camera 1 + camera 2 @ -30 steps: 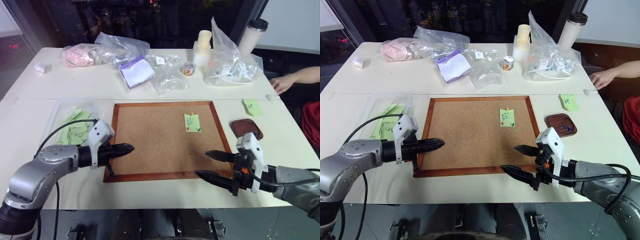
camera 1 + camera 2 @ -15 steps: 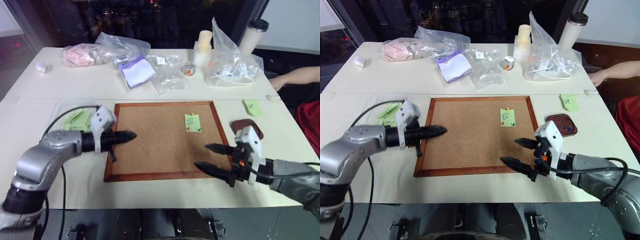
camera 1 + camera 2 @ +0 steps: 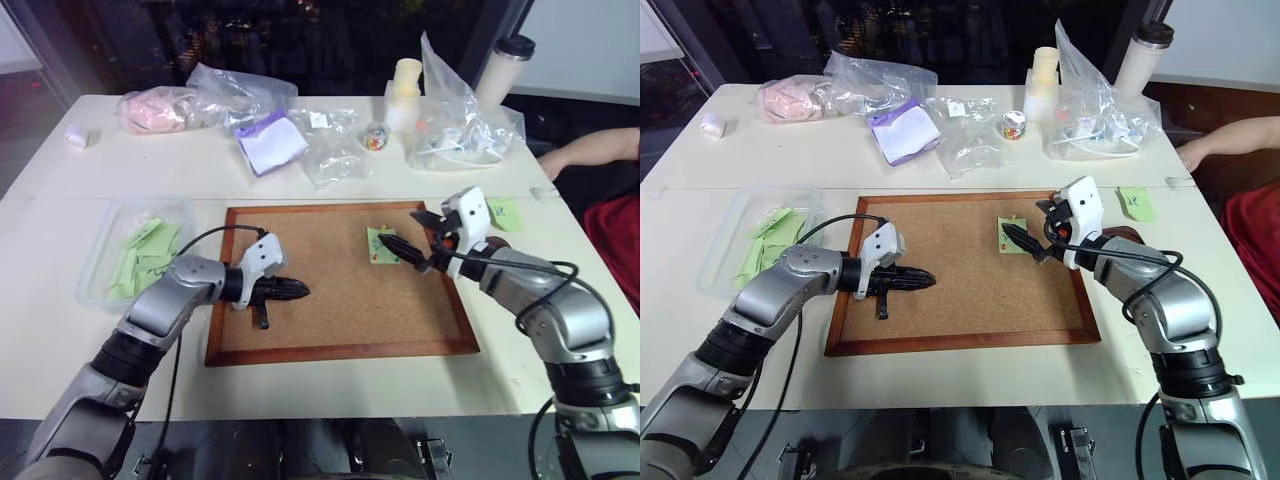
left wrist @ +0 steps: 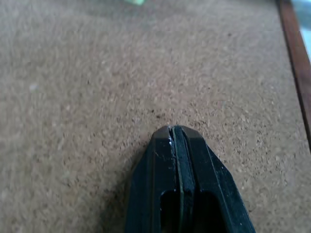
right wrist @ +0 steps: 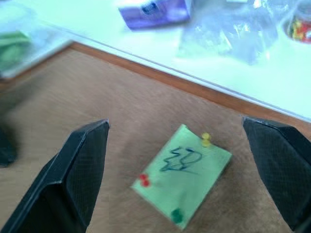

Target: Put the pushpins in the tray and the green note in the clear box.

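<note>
Up close from the right wrist: green note flat on the corkboard, pinned by three pushpins, red, green and yellow heads, dark scribble in the middle; head views too small to tell pin colours. From the left wrist: bare cork and a strip of the frame, black fingers pressed together, tips just over the board. Left to right on the white table: clear box with green slips inside, wood-framed corkboard, then the tray mostly hidden behind the right gripper, second green slip beyond it. Bags, cups and a purple pack along the far half; a person's arm at the far right edge. Left gripper clenched, empty, reaching low over the board's left part, pointing right. Right gripper spread wide, holding nothing, fingers either side of the note, aimed leftward and slightly down.
</note>
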Action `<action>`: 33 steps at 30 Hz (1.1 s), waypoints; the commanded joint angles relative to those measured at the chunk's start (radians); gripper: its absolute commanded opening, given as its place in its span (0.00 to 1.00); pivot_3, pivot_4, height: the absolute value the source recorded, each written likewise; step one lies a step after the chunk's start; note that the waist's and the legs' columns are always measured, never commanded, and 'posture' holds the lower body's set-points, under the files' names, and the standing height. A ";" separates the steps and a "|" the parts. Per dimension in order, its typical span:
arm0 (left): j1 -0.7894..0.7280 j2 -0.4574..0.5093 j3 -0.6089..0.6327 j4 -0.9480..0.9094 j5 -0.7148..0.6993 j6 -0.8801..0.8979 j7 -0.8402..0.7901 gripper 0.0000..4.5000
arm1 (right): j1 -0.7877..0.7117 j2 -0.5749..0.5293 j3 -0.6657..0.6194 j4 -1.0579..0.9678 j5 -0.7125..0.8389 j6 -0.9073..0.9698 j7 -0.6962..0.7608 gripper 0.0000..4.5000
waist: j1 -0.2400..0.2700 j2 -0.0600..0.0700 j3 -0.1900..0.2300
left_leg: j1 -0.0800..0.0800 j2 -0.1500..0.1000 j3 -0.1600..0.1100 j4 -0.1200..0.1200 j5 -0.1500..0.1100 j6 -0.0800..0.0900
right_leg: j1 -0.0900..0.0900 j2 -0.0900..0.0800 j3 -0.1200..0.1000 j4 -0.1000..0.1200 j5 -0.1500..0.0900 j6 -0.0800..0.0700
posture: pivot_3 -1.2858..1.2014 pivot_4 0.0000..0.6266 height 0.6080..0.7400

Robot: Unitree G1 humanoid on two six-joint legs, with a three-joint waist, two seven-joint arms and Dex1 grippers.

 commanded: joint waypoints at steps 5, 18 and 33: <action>0.025 -0.014 -0.016 0.028 0.071 -0.024 -0.008 0.04 | -0.128 0.073 0.033 0.253 -0.153 -0.176 0.084 1.00 | 0.000 0.001 -0.001 | 0.001 0.000 0.000 0.000 0.000 0.000 | 0.002 -0.001 0.000 0.001 0.000 0.000 | 0.52 0.24 0.95; 0.073 -0.044 0.041 -0.047 0.046 0.036 0.014 0.00 | -0.207 0.141 0.020 0.467 -0.245 -0.270 0.163 0.58 | -0.002 0.003 -0.002 | 0.001 0.000 0.000 0.000 0.000 0.000 | 0.002 -0.001 0.000 0.001 0.000 0.000 | 0.52 0.24 0.95; 0.076 -0.028 -0.003 -0.003 0.127 0.016 0.012 0.00 | -0.211 0.172 -0.078 0.449 -0.244 -0.308 0.113 0.00 | -0.004 0.004 -0.002 | 0.002 0.000 0.000 0.000 0.000 0.000 | 0.002 -0.001 0.000 0.001 0.000 0.000 | 0.52 0.24 0.95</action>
